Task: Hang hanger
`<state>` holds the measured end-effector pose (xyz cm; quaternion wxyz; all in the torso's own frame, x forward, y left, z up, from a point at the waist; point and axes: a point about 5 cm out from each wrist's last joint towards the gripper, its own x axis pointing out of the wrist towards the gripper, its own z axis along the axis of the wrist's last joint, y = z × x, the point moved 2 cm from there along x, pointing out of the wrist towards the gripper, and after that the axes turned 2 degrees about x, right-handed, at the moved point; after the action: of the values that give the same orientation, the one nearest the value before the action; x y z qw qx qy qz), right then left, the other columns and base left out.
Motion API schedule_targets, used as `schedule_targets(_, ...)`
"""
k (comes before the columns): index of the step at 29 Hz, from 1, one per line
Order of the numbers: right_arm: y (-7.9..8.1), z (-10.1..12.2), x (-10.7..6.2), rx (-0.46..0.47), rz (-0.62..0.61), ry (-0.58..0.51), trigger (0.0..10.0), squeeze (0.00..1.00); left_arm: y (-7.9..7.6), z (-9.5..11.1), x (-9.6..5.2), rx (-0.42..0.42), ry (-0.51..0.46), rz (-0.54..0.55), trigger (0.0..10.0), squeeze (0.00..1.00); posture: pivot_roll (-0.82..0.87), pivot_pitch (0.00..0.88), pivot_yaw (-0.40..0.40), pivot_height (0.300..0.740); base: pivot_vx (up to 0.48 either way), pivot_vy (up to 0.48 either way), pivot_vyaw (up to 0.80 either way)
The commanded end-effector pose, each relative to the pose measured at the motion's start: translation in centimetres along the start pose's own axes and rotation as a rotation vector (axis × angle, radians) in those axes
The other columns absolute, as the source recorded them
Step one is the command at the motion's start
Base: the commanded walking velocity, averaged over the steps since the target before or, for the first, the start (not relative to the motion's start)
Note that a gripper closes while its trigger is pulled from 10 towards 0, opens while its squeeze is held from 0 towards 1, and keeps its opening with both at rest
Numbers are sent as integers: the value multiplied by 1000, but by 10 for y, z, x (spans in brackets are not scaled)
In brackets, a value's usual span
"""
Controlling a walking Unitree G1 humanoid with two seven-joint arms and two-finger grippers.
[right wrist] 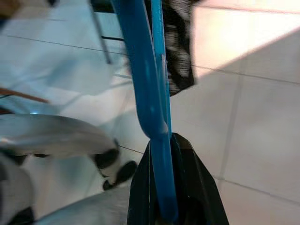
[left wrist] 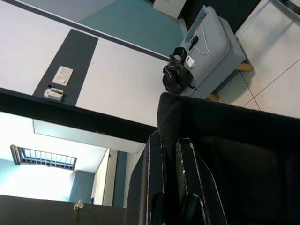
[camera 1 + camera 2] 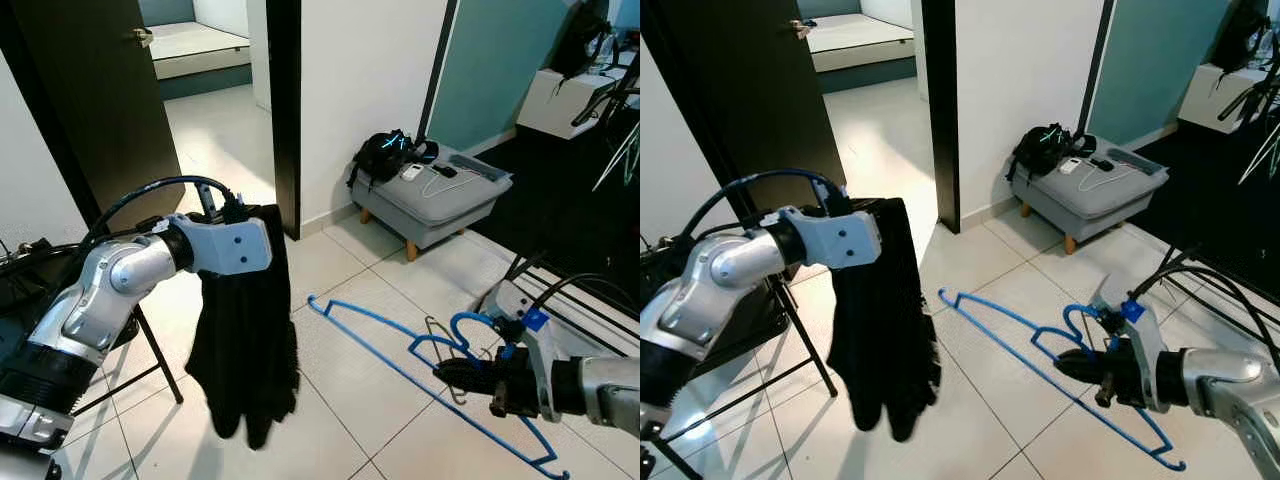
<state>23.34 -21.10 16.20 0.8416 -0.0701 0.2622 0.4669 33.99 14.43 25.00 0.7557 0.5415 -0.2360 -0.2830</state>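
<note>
I have both pieces in the air, but nothing is hung yet. My right claw [image 3: 462,372] is clamped on the blue hanger [image 3: 400,348] near its neck, just below the hook; in the right wrist view the blue bar runs straight down between my two fingers [image 1: 194,187]. The hanger juts out from that claw toward my left arm, tilted over the tiled floor [image 3: 340,270]. My left claw [image 2: 180,187] is pinched on a black garment [image 3: 245,340], which droops limp beneath it, close to the hanger's far tip.

Judging by this, what remains is to bring garment and hanger together and then find a rail. I see no rail or hook here, so I cannot tell where it should go.

Beyond the right claw stands a grey footstool [image 3: 440,205] carrying a black bag [image 3: 385,155] and small devices. Behind the left claw are a dark door [image 3: 100,100] and a folding stand [image 3: 150,360], whose legs are close to the hanging cloth.
</note>
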Motion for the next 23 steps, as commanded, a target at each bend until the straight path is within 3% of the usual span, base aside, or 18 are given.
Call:
schedule_targets(1,7,8,2,-18,42,-41,10000,0,12,7,0,22,-28,45,10000,0,-35,0,27,740,0,0,0)
schedule_targets(2,7,20,4,-35,47,-118,10000,0,9,10,2,16,-41,40,10000,0,-35,0,27,740,0,0,0)
schedule_targets(8,9,33,3,-58,64,-188,10000,0,6,11,3,14,-47,37,10000,0,-34,0,25,740,0,0,0)
schedule_targets(11,1,34,4,-73,10,-186,10000,0,7,11,3,14,-49,39,10000,0,-34,0,24,740,0,0,0)
schedule_targets(14,-19,29,5,-64,-120,-156,10000,0,7,14,4,12,-62,41,10000,0,-32,0,23,740,0,0,0)
schedule_targets(23,-30,28,4,-52,-192,-138,10000,0,7,24,7,3,-106,42,10000,0,-32,0,22,740,0,0,0)
